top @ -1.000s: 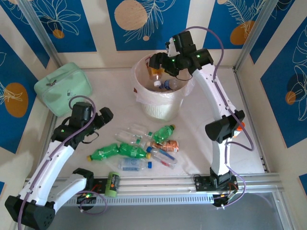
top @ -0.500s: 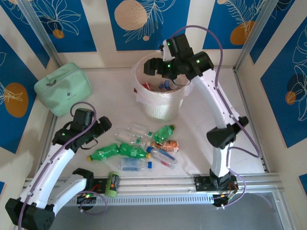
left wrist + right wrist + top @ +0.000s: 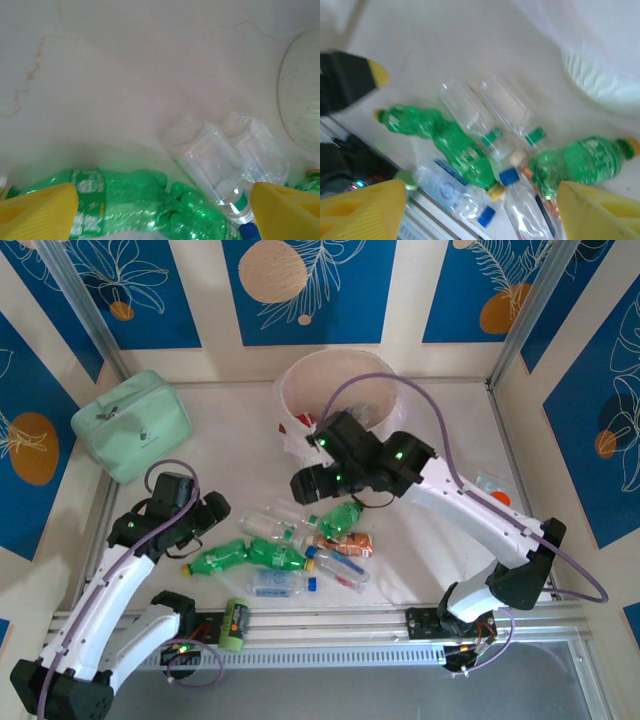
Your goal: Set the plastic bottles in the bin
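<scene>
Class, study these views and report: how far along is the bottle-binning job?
Done: unclear, the inside of the bin is mostly hidden. In hand: nothing; left pincer and right pincer hover open above the pile. Left: several bottles lying on the table.

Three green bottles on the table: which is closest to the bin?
The green plastic bottle at the pile's far right corner, nearest the round pale bin. The other two green bottles lie end to end on the pile's left.
</scene>
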Available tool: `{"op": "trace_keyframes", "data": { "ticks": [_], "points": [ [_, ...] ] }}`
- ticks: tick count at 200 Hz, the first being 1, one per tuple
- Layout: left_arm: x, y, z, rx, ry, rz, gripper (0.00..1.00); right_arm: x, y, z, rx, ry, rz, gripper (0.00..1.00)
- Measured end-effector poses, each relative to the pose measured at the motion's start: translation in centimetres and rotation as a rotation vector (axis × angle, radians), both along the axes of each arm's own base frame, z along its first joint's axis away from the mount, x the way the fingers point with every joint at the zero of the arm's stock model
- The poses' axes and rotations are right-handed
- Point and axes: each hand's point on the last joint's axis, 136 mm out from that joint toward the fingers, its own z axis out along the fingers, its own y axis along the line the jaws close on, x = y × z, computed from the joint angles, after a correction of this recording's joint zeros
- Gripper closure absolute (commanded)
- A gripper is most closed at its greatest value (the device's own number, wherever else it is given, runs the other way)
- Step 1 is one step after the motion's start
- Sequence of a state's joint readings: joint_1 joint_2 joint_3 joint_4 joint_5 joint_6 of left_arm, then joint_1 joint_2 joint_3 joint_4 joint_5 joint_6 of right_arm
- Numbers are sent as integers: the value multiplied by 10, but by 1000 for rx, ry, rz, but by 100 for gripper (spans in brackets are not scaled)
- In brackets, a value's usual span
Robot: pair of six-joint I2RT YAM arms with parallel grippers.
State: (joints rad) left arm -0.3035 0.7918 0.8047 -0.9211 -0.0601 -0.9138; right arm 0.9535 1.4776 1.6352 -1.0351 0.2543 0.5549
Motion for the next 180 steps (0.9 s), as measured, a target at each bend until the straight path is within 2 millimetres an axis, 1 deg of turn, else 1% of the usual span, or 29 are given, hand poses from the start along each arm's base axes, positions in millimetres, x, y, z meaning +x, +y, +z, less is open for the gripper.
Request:
{"op": "trace_keyframes", "data": {
  "ticks": [16, 30, 48, 61, 73, 92, 112, 130, 148, 180],
  "points": [
    [-14, 4, 0, -26, 24, 47, 10, -6, -3, -21, -33, 29, -13, 20],
    [-26, 5, -4, -66, 57, 93, 10, -7, -5, -30, -39, 41, -28, 20],
    [-43, 4, -18, -117, 131, 155, 9, -4, -2, -29, -21, 35, -42, 20],
    [-55, 4, -28, -134, 194, 197, 1, -1, 1, -26, -2, 22, -46, 19],
    [-63, 5, -32, -146, 236, 237, 0, 0, 3, -24, 7, 15, -47, 19],
    [-68, 7, -34, -145, 263, 269, 0, 2, 4, -22, 14, 4, -50, 18],
    [-67, 7, -38, -138, 292, 291, 0, 5, 4, -19, 23, -2, -57, 18],
    [-67, 5, -52, -133, 340, 314, 0, 9, 3, -18, 29, -6, -65, 17],
    [-74, 2, -66, -119, 398, 329, 0, 12, 2, -17, 32, -8, -73, 16],
    [-73, -5, -72, -139, 394, 339, 0, 19, -1, -16, 41, -11, -94, 16]
  ]
}}
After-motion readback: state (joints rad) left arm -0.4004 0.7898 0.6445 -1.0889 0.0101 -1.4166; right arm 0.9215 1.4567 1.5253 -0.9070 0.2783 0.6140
